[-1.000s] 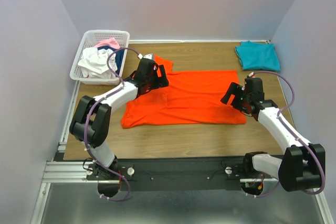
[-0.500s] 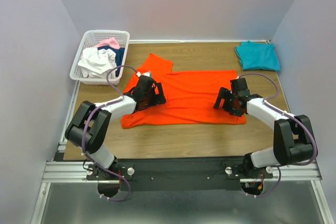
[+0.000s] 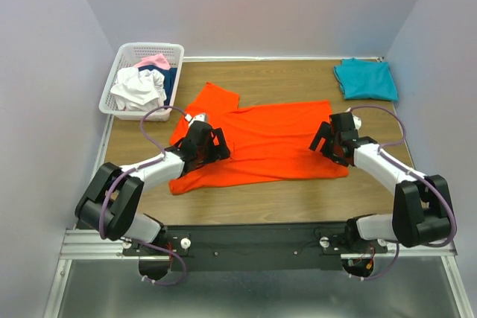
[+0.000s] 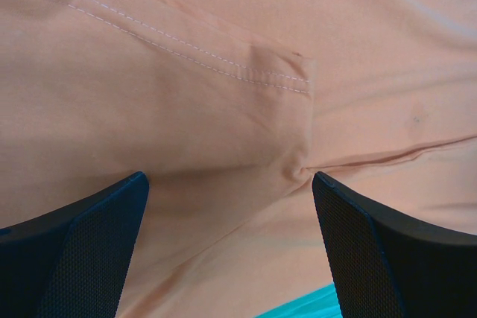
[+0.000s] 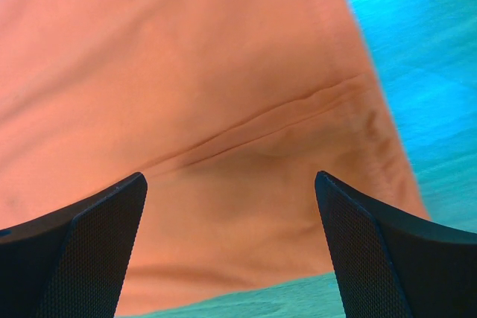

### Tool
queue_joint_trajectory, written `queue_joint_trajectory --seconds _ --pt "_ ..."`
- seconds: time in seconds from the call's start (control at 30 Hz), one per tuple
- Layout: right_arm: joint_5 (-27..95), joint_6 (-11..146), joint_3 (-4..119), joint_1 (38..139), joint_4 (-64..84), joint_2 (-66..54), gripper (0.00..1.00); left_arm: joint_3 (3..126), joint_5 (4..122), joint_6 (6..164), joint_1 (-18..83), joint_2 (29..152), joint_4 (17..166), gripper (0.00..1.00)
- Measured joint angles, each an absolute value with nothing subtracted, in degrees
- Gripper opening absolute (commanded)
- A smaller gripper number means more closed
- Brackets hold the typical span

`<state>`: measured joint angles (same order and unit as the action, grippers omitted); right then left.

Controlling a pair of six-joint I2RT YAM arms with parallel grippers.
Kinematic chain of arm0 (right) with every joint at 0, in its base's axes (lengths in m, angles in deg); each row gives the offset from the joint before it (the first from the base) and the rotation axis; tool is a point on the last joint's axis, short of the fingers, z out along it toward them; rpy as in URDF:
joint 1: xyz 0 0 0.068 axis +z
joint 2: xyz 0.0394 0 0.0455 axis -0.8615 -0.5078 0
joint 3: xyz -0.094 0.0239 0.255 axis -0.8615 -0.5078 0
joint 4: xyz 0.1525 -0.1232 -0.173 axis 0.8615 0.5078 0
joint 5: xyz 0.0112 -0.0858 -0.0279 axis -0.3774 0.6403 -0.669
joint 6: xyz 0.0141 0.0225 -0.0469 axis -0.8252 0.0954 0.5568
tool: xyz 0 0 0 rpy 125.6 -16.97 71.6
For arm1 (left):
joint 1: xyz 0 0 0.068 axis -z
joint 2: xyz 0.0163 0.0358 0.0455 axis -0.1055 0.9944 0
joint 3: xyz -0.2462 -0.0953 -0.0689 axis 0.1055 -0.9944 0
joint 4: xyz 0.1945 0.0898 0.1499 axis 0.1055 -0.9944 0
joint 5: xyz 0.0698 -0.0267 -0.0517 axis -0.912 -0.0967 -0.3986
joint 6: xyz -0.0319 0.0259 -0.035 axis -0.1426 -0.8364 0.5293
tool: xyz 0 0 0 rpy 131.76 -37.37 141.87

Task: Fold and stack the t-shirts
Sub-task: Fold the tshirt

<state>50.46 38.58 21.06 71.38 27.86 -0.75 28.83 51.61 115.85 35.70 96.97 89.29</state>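
Note:
The orange-red t-shirt (image 3: 268, 143) lies spread across the middle of the table, one sleeve pointing to the far left. My left gripper (image 3: 218, 147) is low over its left part, open, fingers either side of a stitched sleeve hem (image 4: 223, 72). My right gripper (image 3: 322, 143) is low over the shirt's right edge, open too, with a crease of orange cloth (image 5: 246, 124) between its fingers. Neither holds anything. The teal-blue t-shirt (image 3: 365, 80) lies folded at the far right corner.
A white basket (image 3: 119, 65) at the far left holds white, pink and navy shirts. Side walls stand close on both sides. Bare wood table (image 3: 261, 199) runs in front of the orange shirt.
Both grippers have come down onto the orange shirt, the left one also towards the near edge. The shirt's left part and sleeve have shifted a little to the left. Both grippers stay open.

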Motion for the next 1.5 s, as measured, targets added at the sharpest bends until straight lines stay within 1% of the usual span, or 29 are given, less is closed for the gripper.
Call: queue_joint_trajectory --seconds 0.03,0.17,0.2,0.23,0.33,0.37,0.4,0.47,0.5,0.6,0.7,0.8,0.87,0.9,0.93,0.97,1.0,1.27,1.5 --pt "51.5 38.1 21.6 71.4 28.4 -1.2 0.97 28.8 51.5 115.8 35.7 96.9 89.1 0.98" --pt "55.0 36.5 24.1 71.4 29.9 -4.5 0.81 29.0 50.5 115.5 35.7 96.7 88.2 0.98" --pt "55.7 36.1 24.5 71.4 30.0 -5.4 0.74 29.1 50.2 115.5 35.7 96.7 88.0 0.98" --pt "56.4 35.8 24.7 71.4 30.2 -6.1 0.7 29.2 50.0 115.3 35.7 96.7 87.8 0.98" --pt "58.1 34.7 24.9 71.4 31.2 -7.3 0.65 29.2 49.5 115.1 35.7 96.1 87.0 0.98" --pt "58.9 34.5 24.9 71.4 31.6 -7.5 0.62 29.2 49.4 115.1 35.7 95.9 86.9 0.98" --pt "59.5 34.3 24.9 71.4 31.9 -7.7 0.56 29.2 49.3 115.1 35.7 95.8 86.8 0.98" --pt "61.0 33.8 25.1 71.4 32.4 -8.0 0.52 29.2 49.2 115.1 35.7 95.7 86.7 0.98" --pt "61.8 33.6 25.2 71.4 32.5 -8.3 0.47 29.2 49.1 115.1 35.7 95.7 86.6 0.98" --pt "63.6 33.1 25.8 71.4 33.0 -8.9 0.42 29.2 49.1 115.0 35.7 95.7 86.5 0.98" --pt "64.9 32.8 26.0 71.4 33.2 -9.4 0.32 29.2 49.1 115.0 35.7 95.7 86.5 0.98" --pt "66.1 32.2 26.1 71.3 33.3 -9.7 0.27 29.2 48.9 114.8 35.7 95.7 86.5 0.98" --pt "66.7 32.0 26.2 71.3 33.6 -10.0 0.22 29.2 48.8 114.7 35.7 95.7 86.5 0.98" --pt "67.0 31.8 26.4 71.2 33.8 -10.3 0.16 29.2 48.8 114.6 35.7 95.7 86.5 0.98" --pt "67.4 31.7 26.6 71.1 33.9 -10.6 0.14 29.2 48.8 114.6 35.7 95.7 86.5 0.98" --pt "67.5 31.7 26.7 71.1 34.0 -10.8 0.06 29.2 48.7 114.6 35.7 95.7 86.5 0.98" --pt "67.8 31.7 26.9 71.1 34.0 -10.9 0.01 29.2 48.7 114.4 35.7 95.7 86.5 0.98" --pt "68.8 31.6 27.0 71.1 34.4 -10.5 0.01 29.2 48.7 114.2 35.7 95.7 86.5 0.98" --pt "68.8 32.6 27.7 71.1 34.6 -4.2 0.01 29.2 48.7 114.1 35.7 95.7 86.5 0.98"
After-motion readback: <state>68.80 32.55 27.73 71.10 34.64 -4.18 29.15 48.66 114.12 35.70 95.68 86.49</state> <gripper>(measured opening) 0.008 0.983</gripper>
